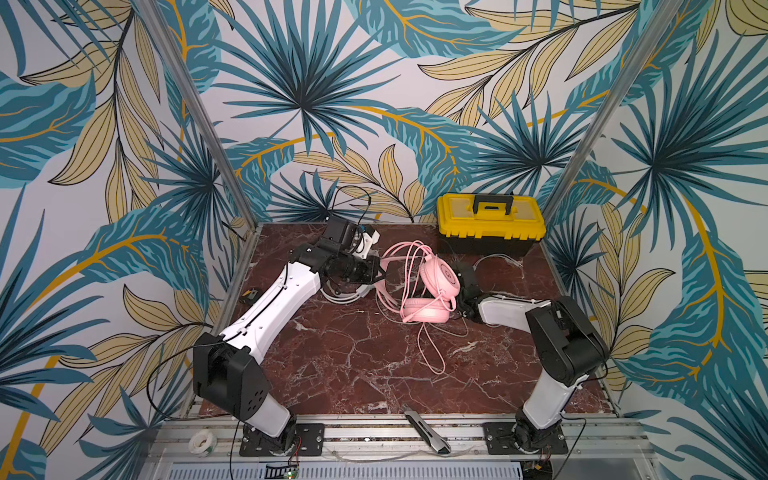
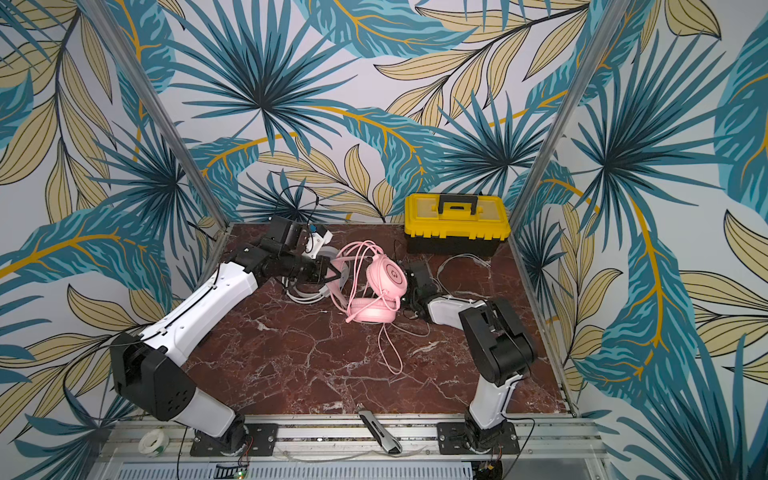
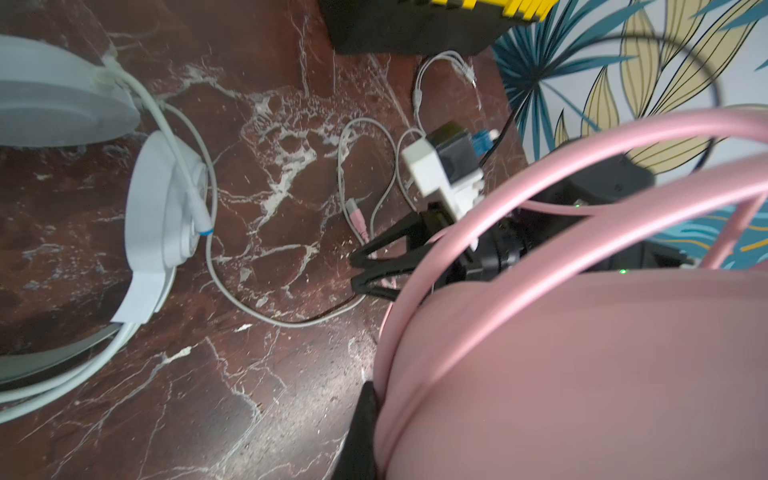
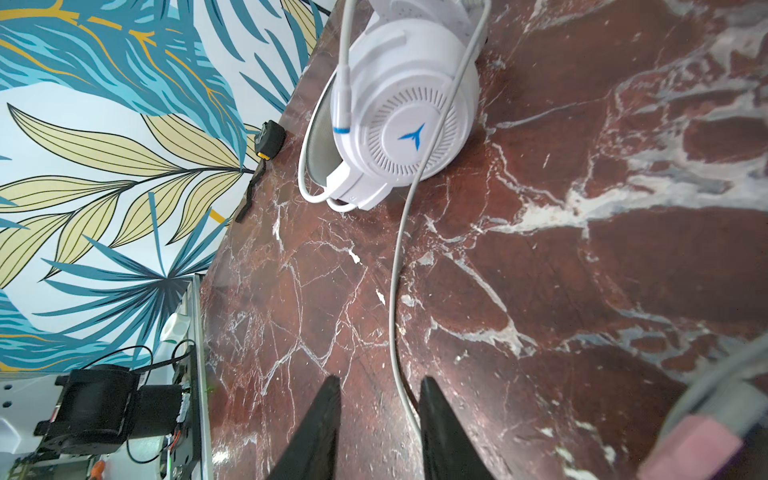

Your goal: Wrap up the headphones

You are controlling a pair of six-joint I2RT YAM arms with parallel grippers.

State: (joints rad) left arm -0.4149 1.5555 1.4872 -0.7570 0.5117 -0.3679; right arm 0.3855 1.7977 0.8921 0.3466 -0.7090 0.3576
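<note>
The pink headphones (image 1: 440, 276) (image 2: 388, 276) lie mid-table, one ear cup upright, the other flat, with pink cable looped over them and trailing toward the front. My left gripper (image 1: 381, 272) is shut on them at the headband side. In the left wrist view one black finger (image 3: 365, 419) presses against the pink mass (image 3: 582, 374); the other finger is hidden. The white headphones (image 4: 399, 124) (image 3: 158, 208) lie under my left arm (image 1: 345, 295). My right gripper (image 4: 378, 380) (image 3: 354, 273) stands open low over the table, the white cable (image 4: 395, 291) running between its fingers.
A yellow toolbox (image 1: 490, 220) stands at the back right, with loose white cable ends (image 1: 498, 259) in front of it. A utility knife (image 1: 428, 430) and a tape roll (image 1: 203, 442) lie on the front rail. A small black-and-yellow object (image 4: 270, 141) sits at the left table edge.
</note>
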